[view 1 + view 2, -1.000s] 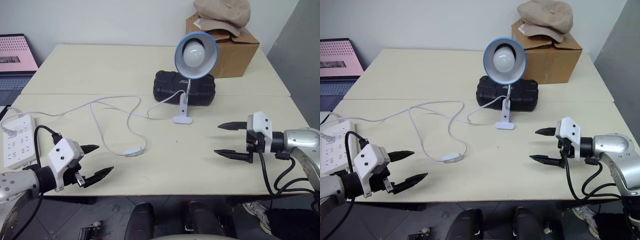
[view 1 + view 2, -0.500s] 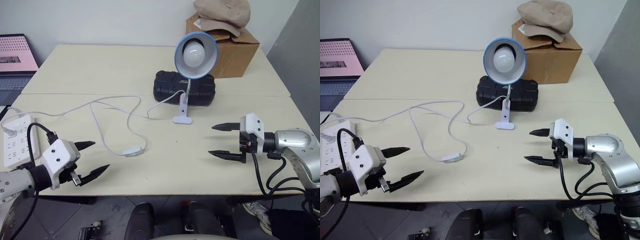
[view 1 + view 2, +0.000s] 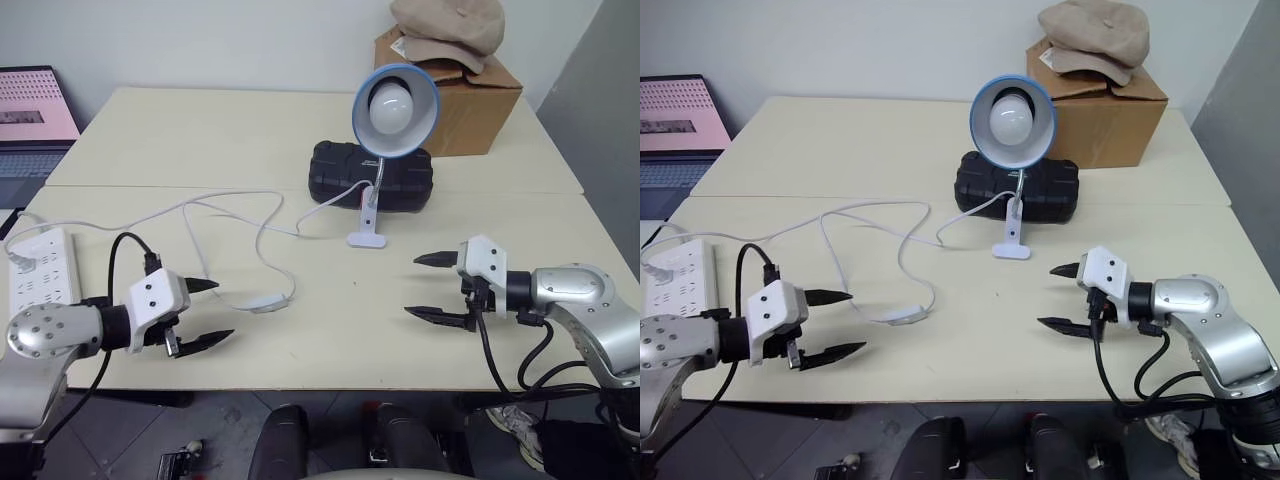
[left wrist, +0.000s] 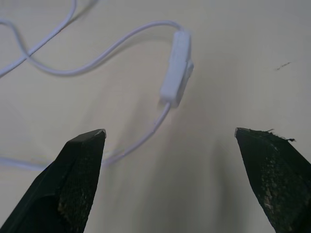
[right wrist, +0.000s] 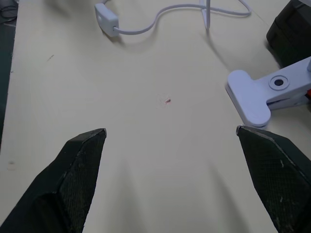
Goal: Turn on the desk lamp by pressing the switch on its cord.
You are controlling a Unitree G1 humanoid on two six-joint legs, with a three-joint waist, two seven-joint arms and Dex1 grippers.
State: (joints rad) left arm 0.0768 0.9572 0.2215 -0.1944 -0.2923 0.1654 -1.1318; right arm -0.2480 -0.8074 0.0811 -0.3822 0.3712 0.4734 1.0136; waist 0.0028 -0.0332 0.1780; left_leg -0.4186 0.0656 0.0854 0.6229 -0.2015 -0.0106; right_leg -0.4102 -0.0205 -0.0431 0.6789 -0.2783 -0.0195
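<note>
While both jaws gape wide and empty, left gripper (image 3: pixel 207 312) near the switch (image 3: pixel 264 303), right gripper (image 3: pixel 424 286) well apart

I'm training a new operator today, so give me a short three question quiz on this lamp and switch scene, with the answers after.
1. True or false: the left gripper is already closed on the switch.
2. What rests on top of the cardboard box: A a beige cap, B a laptop, C a power strip?
3. Which gripper is nearer the switch on the cord?

Key
1. False. Its jaws stand open, short of the switch, which lies untouched on the table.
2. A, the beige cap.
3. The left; the right gripper hangs open nearer the desk lamp and its clip base.
</note>
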